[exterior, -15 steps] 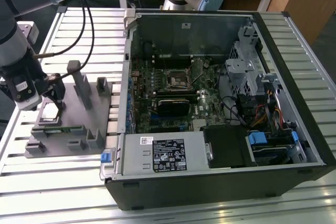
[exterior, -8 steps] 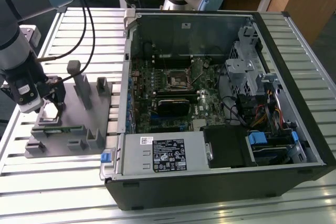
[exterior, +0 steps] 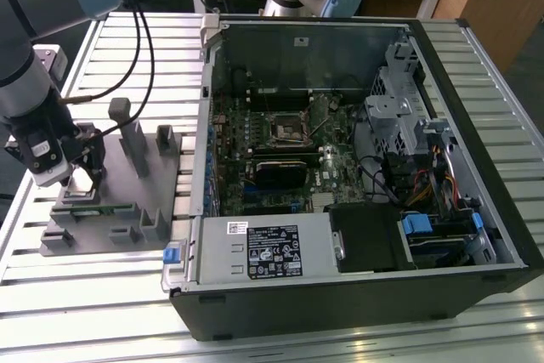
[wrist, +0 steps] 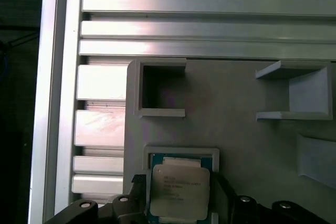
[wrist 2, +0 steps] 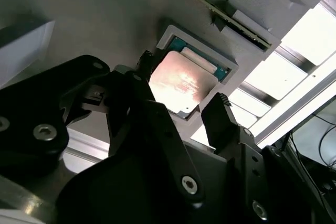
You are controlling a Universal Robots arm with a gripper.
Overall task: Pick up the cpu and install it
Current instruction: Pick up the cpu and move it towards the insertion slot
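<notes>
Silvery cpu [wrist 2: 178, 83] in the grey fixture's [wrist 2: 79, 14] pocket — between the hand's [wrist 2: 182, 81] fingers [wrist 2: 219, 116], wide apart

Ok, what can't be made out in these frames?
Second wrist view: whether the gripper grips the cpu or just straddles it; its dark body shades the contact edges.
Exterior view: the cpu is hidden behind the gripper over the grey fixture.
Exterior view: the socket is too small to tell its frame open or latched.
</notes>
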